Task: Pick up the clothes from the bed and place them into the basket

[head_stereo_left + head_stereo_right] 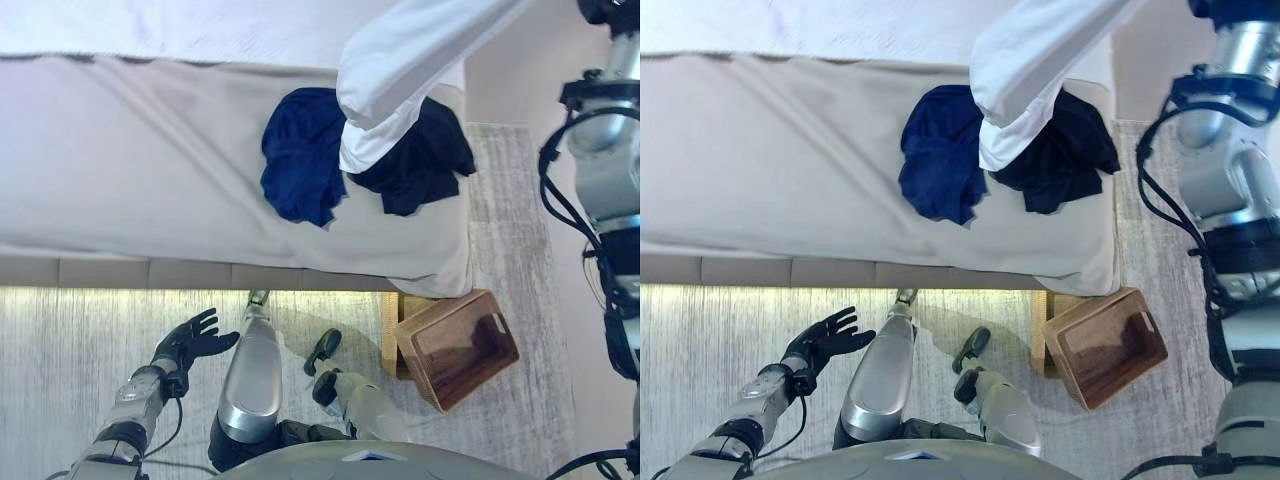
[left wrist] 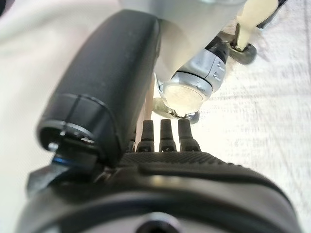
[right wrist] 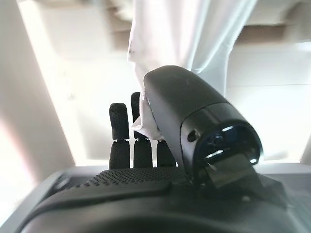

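Observation:
A white garment [image 1: 400, 70] hangs in the air over the bed's right end, coming down from the upper right. In the right wrist view my right hand [image 3: 146, 194] is shut on this white garment [image 3: 184, 34], which is pinched between the thumb and the fingers. Below it on the beige bed cover [image 1: 130, 170] lie a dark blue garment [image 1: 300, 150] and a black garment [image 1: 425, 160], touching each other. The brown wooden basket [image 1: 498, 352] stands on the floor by the bed's right corner, with nothing in it. My left hand [image 1: 190, 338] is open and holds nothing, well above the floor in front of the bed.
A pale striped rug [image 1: 80, 350] covers the floor in front of the bed and beside it. The bed's padded side edge [image 1: 120, 272] runs across between the rug and the cover. A white sheet [image 1: 150, 25] lies at the far side.

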Controlling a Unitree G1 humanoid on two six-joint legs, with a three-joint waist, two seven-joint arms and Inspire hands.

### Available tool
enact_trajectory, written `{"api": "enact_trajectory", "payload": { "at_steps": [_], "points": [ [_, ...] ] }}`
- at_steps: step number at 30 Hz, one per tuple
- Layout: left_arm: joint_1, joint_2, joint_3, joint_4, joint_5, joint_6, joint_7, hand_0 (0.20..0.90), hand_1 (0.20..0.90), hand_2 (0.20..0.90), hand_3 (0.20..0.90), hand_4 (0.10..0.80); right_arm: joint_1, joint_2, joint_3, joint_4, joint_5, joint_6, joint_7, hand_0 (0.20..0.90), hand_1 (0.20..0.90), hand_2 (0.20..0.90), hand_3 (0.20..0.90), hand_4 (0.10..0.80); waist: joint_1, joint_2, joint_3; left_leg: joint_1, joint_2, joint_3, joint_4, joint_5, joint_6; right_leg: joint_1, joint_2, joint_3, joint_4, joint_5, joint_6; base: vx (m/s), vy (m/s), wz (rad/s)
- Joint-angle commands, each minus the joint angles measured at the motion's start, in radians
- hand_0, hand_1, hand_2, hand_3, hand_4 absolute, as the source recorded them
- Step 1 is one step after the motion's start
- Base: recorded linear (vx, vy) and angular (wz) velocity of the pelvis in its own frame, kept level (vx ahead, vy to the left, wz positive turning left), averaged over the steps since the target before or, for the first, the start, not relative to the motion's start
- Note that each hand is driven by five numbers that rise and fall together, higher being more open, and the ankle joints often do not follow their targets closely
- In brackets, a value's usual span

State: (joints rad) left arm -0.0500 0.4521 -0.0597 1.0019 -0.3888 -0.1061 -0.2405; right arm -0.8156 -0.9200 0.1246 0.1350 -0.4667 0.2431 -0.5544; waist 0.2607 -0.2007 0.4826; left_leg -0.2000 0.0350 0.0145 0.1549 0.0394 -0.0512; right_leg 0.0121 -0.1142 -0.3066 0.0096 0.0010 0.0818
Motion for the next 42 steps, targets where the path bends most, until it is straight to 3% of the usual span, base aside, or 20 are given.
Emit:
{"api": "enact_trajectory", "payload": {
  "at_steps": [1, 6, 14, 19, 25, 34, 38, 42],
  "points": [
    [0.096, -0.060, -0.060, 0.072, 0.051, 0.016, -0.005, 0.900, 0.900, 0.900, 0.900, 0.800, 0.050, -0.128, -0.053, -0.038, 0.016, -0.018, -0.058, 0.300, 0.300, 0.300, 0.200, 0.100, -0.076, 0.075, -0.319, 0.185, -0.038, 0.017, -0.178, -0.103, 0.073, 0.027, 0.047, 0.014, 0.022, -0.052, 0.011, 0.098, -0.050, -0.35],
    [0.092, -0.103, -0.072, 0.084, 0.085, 0.028, -0.013, 0.900, 0.900, 0.900, 0.900, 0.800, 0.139, -0.173, -0.153, -0.069, 0.047, -0.015, -0.084, 0.300, 0.300, 0.300, 0.200, 0.100, -0.128, 0.097, -0.372, 0.232, -0.041, 0.039, -0.205, -0.097, 0.070, 0.050, 0.056, 0.048, 0.010, -0.056, -0.001, 0.052, -0.085, -0.18],
    [0.082, -0.136, -0.123, 0.115, 0.150, 0.069, 0.003, 0.900, 0.900, 0.900, 0.900, 0.800, 0.150, -0.234, -0.246, -0.083, 0.164, -0.054, -0.298, 0.300, 0.300, 0.300, 0.200, 0.100, -0.204, 0.126, -0.409, 0.299, -0.039, 0.080, -0.215, -0.116, 0.071, 0.075, 0.071, 0.105, 0.016, -0.074, -0.017, -0.008, -0.063, -0.29],
    [0.072, -0.123, -0.140, 0.109, 0.174, 0.109, -0.011, 0.900, 0.900, 0.900, 0.900, 0.800, 0.205, -0.294, -0.305, -0.015, 0.250, -0.032, -0.240, 0.300, 0.300, 0.300, 0.200, 0.100, -0.248, 0.134, -0.435, 0.325, -0.032, 0.112, -0.227, -0.119, 0.061, 0.083, 0.079, 0.134, -0.002, -0.068, -0.016, 0.016, -0.092, -0.28],
    [0.067, -0.116, -0.155, 0.105, 0.198, 0.113, -0.021, 0.900, 0.900, 0.900, 0.900, 0.800, 0.343, -0.268, -0.372, 0.026, 0.274, -0.006, -0.125, 0.300, 0.300, 0.300, 0.200, 0.100, -0.291, 0.145, -0.438, 0.345, -0.024, 0.148, -0.217, -0.132, 0.057, 0.087, 0.084, 0.169, -0.019, -0.056, -0.016, 0.002, -0.111, -0.20],
    [0.060, -0.101, -0.192, 0.086, 0.204, 0.088, -0.052, 0.900, 0.900, 0.900, 0.900, 0.800, 0.397, -0.208, -0.339, 0.153, 0.260, 0.052, 0.000, 0.300, 0.300, 0.300, 0.200, 0.100, -0.327, 0.187, -0.404, 0.350, -0.009, 0.183, -0.218, -0.124, 0.040, 0.074, 0.082, 0.177, -0.038, -0.037, -0.017, -0.023, -0.163, -0.23],
    [0.021, -0.106, -0.236, 0.059, 0.160, 0.076, -0.051, 0.900, 0.900, 0.900, 0.900, 0.800, 0.310, -0.218, -0.264, 0.258, 0.278, 0.084, -0.008, 0.300, 0.300, 0.300, 0.200, 0.100, -0.333, 0.215, -0.365, 0.293, -0.004, 0.187, -0.200, -0.112, 0.029, 0.012, 0.073, 0.176, -0.028, -0.027, -0.021, -0.198, -0.121, -0.14],
    [-0.072, -0.130, -0.289, 0.016, 0.068, 0.048, -0.024, 0.900, 0.900, 0.900, 0.900, 0.800, 0.153, -0.232, -0.157, 0.355, 0.330, 0.106, -0.048, 0.300, 0.300, 0.300, 0.200, 0.100, -0.354, 0.274, -0.256, 0.187, -0.004, 0.178, -0.179, -0.083, 0.018, -0.110, 0.062, 0.186, 0.015, -0.026, -0.032, -0.331, -0.048, -0.17]
  ]
}}
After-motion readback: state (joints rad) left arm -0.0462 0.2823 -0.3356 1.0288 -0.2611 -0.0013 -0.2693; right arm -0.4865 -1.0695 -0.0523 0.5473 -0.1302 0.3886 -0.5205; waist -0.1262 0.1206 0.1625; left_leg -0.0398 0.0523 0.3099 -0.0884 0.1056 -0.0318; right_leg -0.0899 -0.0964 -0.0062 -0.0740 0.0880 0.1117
